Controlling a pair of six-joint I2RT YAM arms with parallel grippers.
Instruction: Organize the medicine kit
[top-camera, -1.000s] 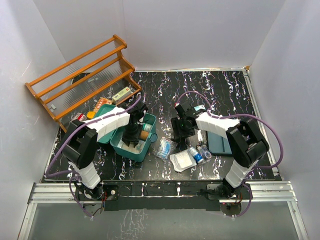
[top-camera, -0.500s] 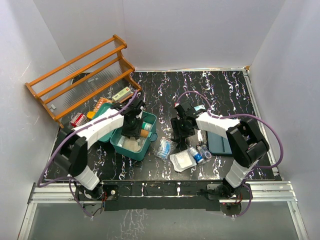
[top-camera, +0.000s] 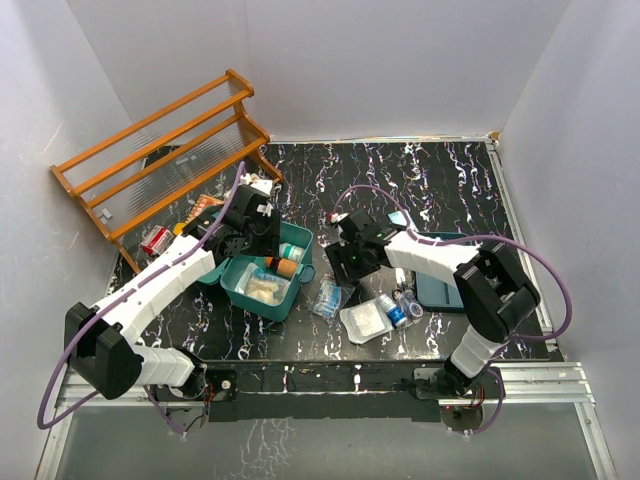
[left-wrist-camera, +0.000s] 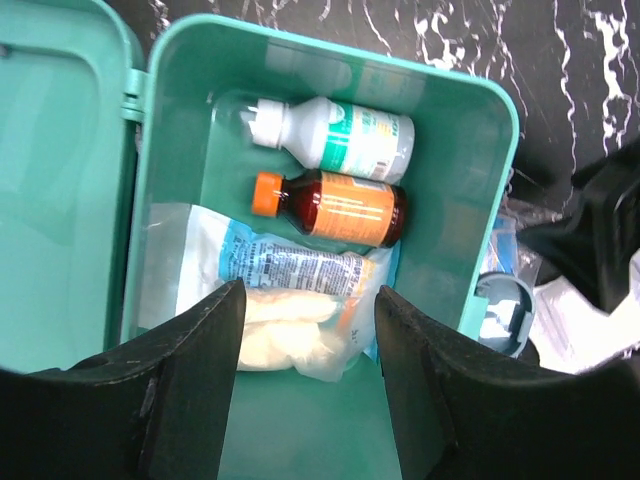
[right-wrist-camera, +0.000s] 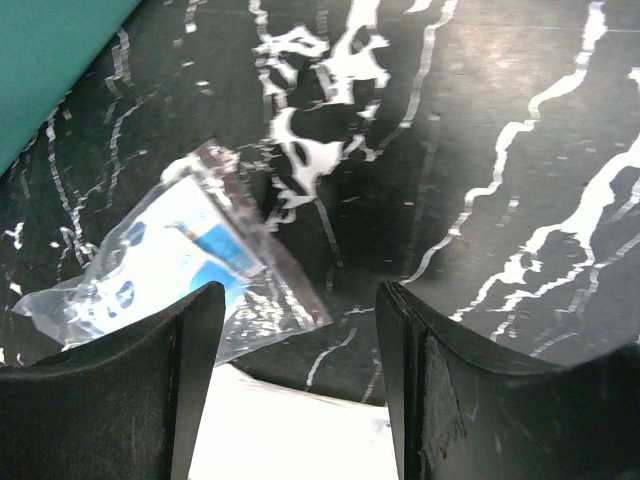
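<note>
The teal medicine kit (top-camera: 290, 305) lies open at centre left, its lid (left-wrist-camera: 50, 180) folded out to the left. Inside the kit (left-wrist-camera: 440, 260) lie a white bottle (left-wrist-camera: 335, 138), an amber bottle with an orange cap (left-wrist-camera: 330, 207) and a clear bag of gauze (left-wrist-camera: 280, 300). My left gripper (top-camera: 255, 228) hovers above the kit, open and empty (left-wrist-camera: 310, 330). My right gripper (top-camera: 350, 262) is open and empty (right-wrist-camera: 300, 340), low over the table beside a clear blue-printed packet (right-wrist-camera: 170, 270), which lies just right of the kit (top-camera: 328, 297).
A white pad (top-camera: 365, 320) and two small bottles (top-camera: 395, 308) lie right of the packet. A flat teal tray (top-camera: 440, 285) sits under the right arm. A wooden rack (top-camera: 160, 160) stands at the back left, with a red item (top-camera: 155, 240) beside it.
My left gripper has lifted out of the kit and drawn back toward the rack, uncovering the contents. My right gripper has shifted slightly left toward the packet.
</note>
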